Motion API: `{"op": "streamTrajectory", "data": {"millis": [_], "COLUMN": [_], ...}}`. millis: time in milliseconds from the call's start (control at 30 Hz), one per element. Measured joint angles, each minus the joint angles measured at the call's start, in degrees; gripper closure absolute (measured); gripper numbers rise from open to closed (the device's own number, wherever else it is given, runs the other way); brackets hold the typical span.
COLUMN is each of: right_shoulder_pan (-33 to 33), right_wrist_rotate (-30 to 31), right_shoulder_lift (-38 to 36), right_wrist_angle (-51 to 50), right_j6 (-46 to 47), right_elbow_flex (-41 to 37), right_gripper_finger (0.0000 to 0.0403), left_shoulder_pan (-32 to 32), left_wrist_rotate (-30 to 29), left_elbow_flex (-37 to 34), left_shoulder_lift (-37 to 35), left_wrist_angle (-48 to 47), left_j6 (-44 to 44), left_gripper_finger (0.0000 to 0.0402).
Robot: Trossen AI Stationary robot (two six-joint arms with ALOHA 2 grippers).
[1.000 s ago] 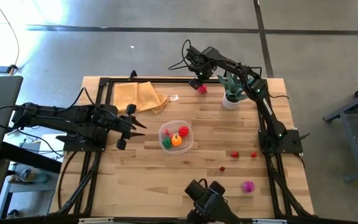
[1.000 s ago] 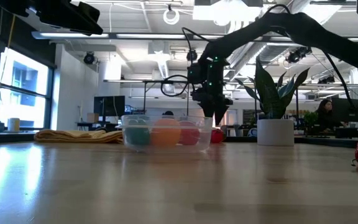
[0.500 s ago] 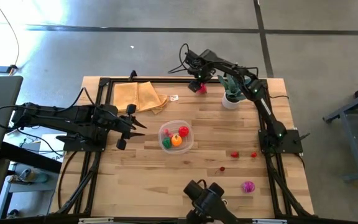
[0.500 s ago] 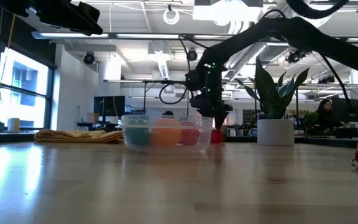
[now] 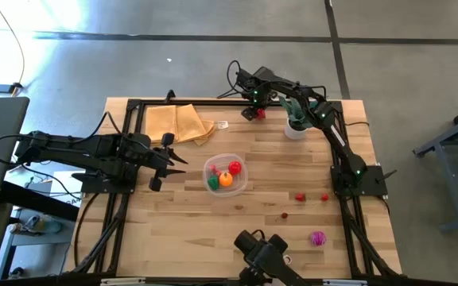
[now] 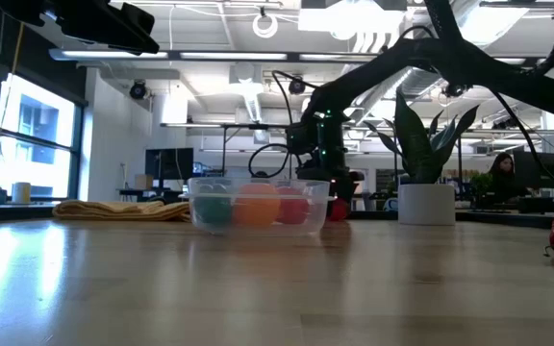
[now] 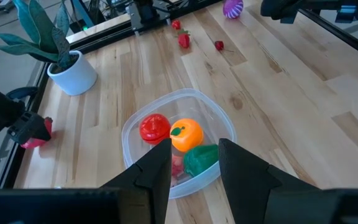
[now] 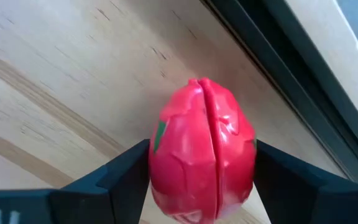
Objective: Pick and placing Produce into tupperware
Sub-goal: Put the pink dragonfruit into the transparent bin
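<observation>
The clear tupperware [image 5: 226, 174] sits mid-table holding red, orange and green toy pieces [image 7: 186, 135]. A red toy fruit [image 5: 258, 114] lies at the table's far edge, and my right gripper [image 5: 252, 111] has come down over it and is still part open around it. The low view shows the fruit [image 6: 336, 210] on the tabletop behind the tupperware [image 6: 258, 204]. Two red pieces [image 5: 300, 196], a tiny red one [image 5: 285, 214] and a magenta one [image 5: 317, 237] lie loose on the right near part of the table. My left gripper [image 5: 169, 159] waits part shut, left of the tupperware. My right gripper has the red toy fruit [image 8: 204, 149] between its two fingers [image 8: 126, 177], one on each of its sides, on either side of the seam that runs along its middle. The fingers come from above, pointing down. The fruit rests on the wood by the table's far frame rail.
A potted spiky plant [image 5: 295, 119] stands just right of the right gripper. A folded tan cloth [image 5: 180, 123] lies at the far left, with a small white tag [image 5: 223, 125] beside it. A black frame rail runs around the table's edges.
My right gripper has moved slightly toward the table's far edge and dropped down over the red toy fruit, which has stayed where it was. The left arm has kept still.
</observation>
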Motion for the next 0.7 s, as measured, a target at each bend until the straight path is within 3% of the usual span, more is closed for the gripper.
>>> {"op": "streamTrajectory", "data": {"millis": [367, 700], "right_shoulder_pan": [0.0, 0.0], "right_wrist_rotate": [0.0, 0.0], "right_shoulder_lift": [0.0, 0.0], "right_wrist_angle": [0.3, 0.4], "right_j6": [-0.6, 0.0], "right_elbow_flex": [0.0, 0.0], "right_gripper_finger": [0.0153, 0.0187], "left_shoulder_pan": [0.0, 0.0], "left_wrist_rotate": [0.0, 0.0], "left_elbow_flex": [0.0, 0.0], "left_shoulder_lift": [0.0, 0.0], "left_wrist_angle": [0.0, 0.0], "left_j6": [0.0, 0.0], "left_gripper_finger": [0.0282, 0.0282]}}
